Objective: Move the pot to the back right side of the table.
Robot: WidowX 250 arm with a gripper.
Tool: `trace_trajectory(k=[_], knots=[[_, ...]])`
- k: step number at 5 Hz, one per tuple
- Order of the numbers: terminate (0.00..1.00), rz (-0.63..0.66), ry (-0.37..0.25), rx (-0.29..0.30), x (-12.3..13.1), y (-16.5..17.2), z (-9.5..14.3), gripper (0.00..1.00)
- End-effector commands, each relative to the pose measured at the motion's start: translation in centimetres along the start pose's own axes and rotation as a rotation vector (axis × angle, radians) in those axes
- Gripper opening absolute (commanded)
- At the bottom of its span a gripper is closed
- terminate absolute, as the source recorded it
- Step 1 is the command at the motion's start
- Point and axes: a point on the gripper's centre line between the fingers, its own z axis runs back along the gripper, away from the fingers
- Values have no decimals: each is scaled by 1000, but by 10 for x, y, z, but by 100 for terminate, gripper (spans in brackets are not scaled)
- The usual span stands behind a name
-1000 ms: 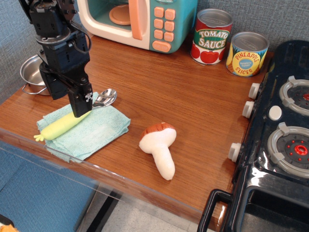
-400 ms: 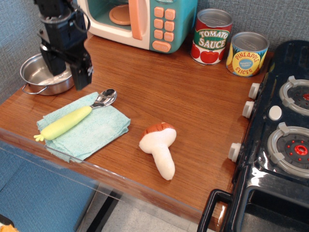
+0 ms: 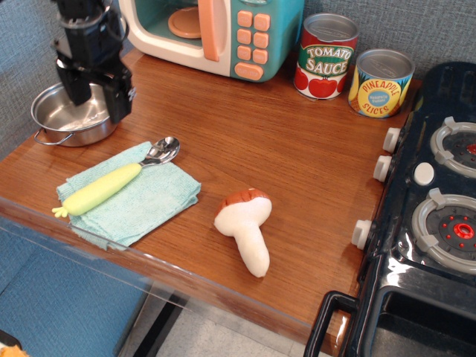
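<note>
The pot [image 3: 63, 119] is a small shiny steel bowl with wire loop handles. It sits at the far left of the brown wooden table [image 3: 282, 149]. My black gripper [image 3: 98, 99] hangs over the pot's right half, fingers pointing down and spread apart. One fingertip [image 3: 79, 95] is over the pot's inside and the other [image 3: 121, 106] is at its right rim. The gripper holds nothing.
A spoon with a yellow handle [image 3: 111, 182] lies on a teal cloth [image 3: 134, 201] at the front left. A toy mushroom [image 3: 245, 223] lies mid-table. A toy microwave [image 3: 216, 30] and two cans [image 3: 327, 56] [image 3: 381, 82] stand at the back. A black stove [image 3: 431, 208] fills the right side.
My gripper has moved from over the spoon and cloth back and to the left, and now hangs over the pot. Nothing else has moved.
</note>
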Motion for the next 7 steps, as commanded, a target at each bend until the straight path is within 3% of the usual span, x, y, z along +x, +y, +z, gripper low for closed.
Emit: trace_trajectory(k=[1, 2, 5, 6, 7], knots=[[0, 36, -7, -15, 2, 8, -15, 100], [0, 31, -10, -19, 0, 6, -14, 0], [0, 19, -37, 12, -3, -3, 11, 0], [0, -80, -115, 32, 12, -40, 48, 0], [0, -223, -187, -39, 35, -85, 66, 0]])
